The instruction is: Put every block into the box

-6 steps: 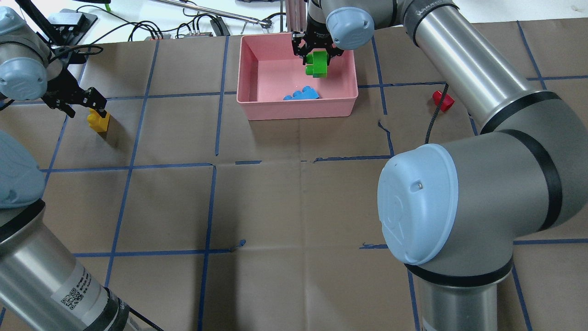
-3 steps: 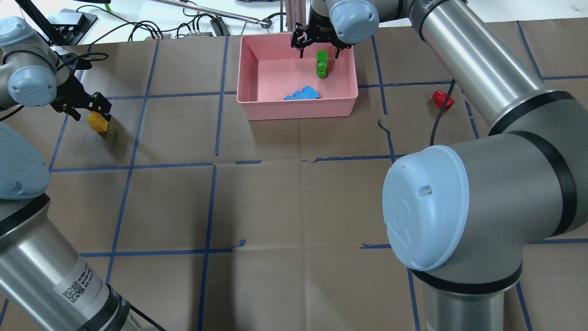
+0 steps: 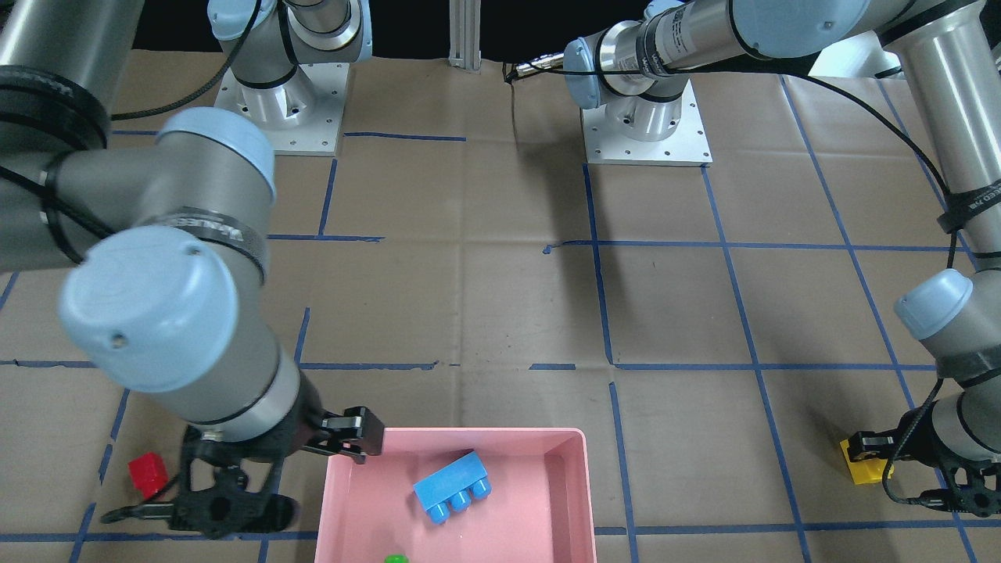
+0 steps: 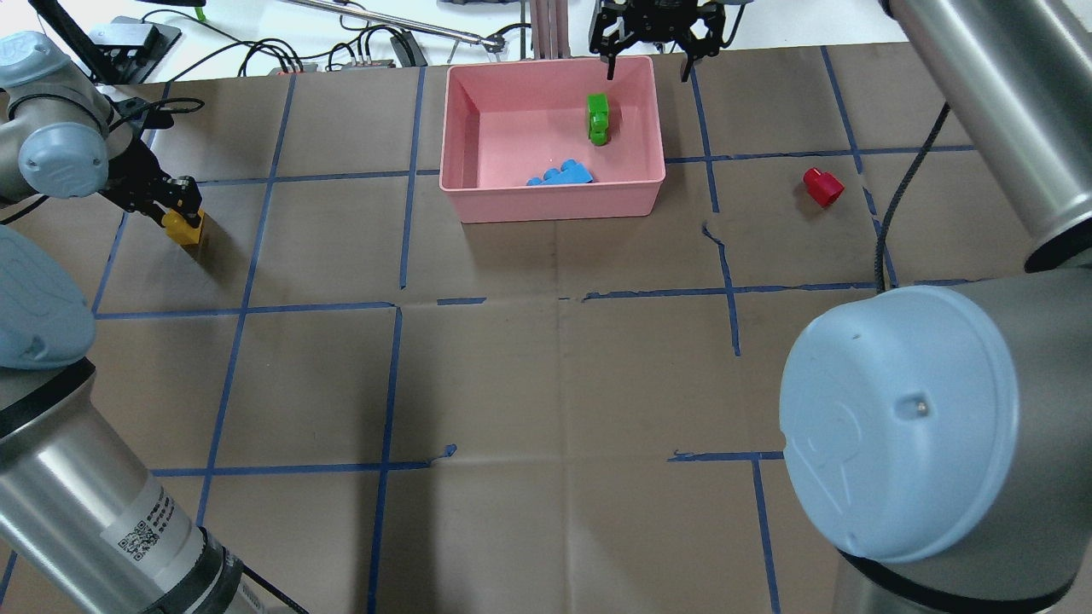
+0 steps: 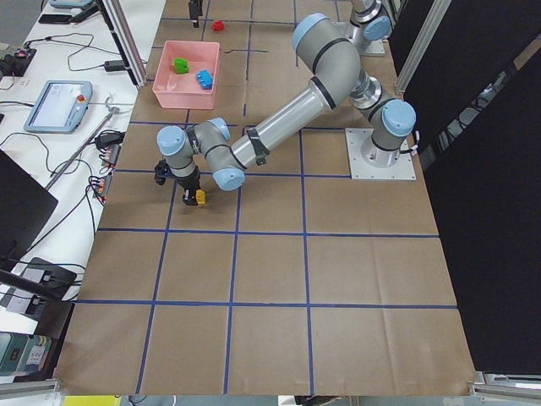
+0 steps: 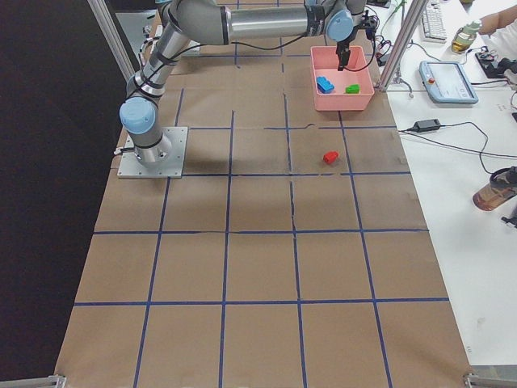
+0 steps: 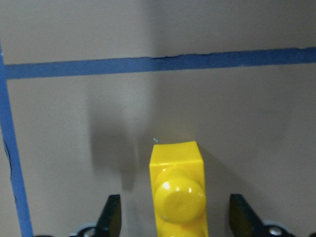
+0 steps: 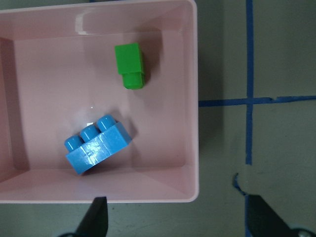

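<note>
The pink box (image 4: 554,201) stands at the far middle of the table. The green block (image 4: 599,118) and the blue block (image 4: 563,175) lie inside it, and both show in the right wrist view, green (image 8: 130,65) and blue (image 8: 98,143). My right gripper (image 4: 648,47) is open and empty, above the box's far right rim. The red block (image 4: 823,186) lies on the table to the right of the box. My left gripper (image 4: 177,211) is open, low at the far left, with its fingers either side of the yellow block (image 7: 177,192) and gaps on both sides.
Cables and equipment (image 4: 367,47) lie past the table's far edge, with an aluminium post (image 4: 546,21) just behind the box. The arm bases (image 3: 645,125) stand at the robot's side. A tablet (image 5: 55,93) sits on the side bench.
My right gripper opened and let the green block drop into the box, then rose and moved back to the right. My left gripper turned and settled around the yellow block.
</note>
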Robot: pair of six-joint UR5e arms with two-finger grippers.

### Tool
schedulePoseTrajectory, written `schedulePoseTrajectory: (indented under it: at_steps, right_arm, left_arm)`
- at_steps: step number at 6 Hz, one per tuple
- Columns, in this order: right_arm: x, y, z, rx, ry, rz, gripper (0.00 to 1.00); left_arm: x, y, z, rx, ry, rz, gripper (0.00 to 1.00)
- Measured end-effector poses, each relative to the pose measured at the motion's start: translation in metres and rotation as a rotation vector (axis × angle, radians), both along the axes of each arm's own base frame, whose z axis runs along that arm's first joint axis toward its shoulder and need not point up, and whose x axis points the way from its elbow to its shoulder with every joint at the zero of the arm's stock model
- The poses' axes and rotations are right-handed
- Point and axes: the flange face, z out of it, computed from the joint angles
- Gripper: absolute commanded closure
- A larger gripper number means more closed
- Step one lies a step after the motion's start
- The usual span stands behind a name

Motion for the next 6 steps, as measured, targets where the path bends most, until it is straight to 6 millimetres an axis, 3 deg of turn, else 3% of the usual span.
schedulePoseTrajectory:
  at_steps: [1,2,4,6]
  right_arm:
    - [-0.047,-0.006,0.003,0.014,0.006,0.049,0.00]
    - [-0.094,-0.014,-0.005,0.025,0.010,0.124,0.00]
    - [-0.171,-0.026,-0.040,0.050,0.003,0.317,0.00]
    - [-0.212,-0.046,-0.092,0.046,-0.002,0.478,0.01]
  left_arm:
    - [-0.009,-0.002,0.009,-0.002,0.007,-0.004,1.00]
    - [-0.038,-0.008,0.028,-0.005,0.016,0.006,1.00]
    - [-0.156,-0.022,0.083,-0.072,0.098,0.107,1.00]
    - [-0.302,-0.029,0.128,-0.165,0.246,0.112,1.00]
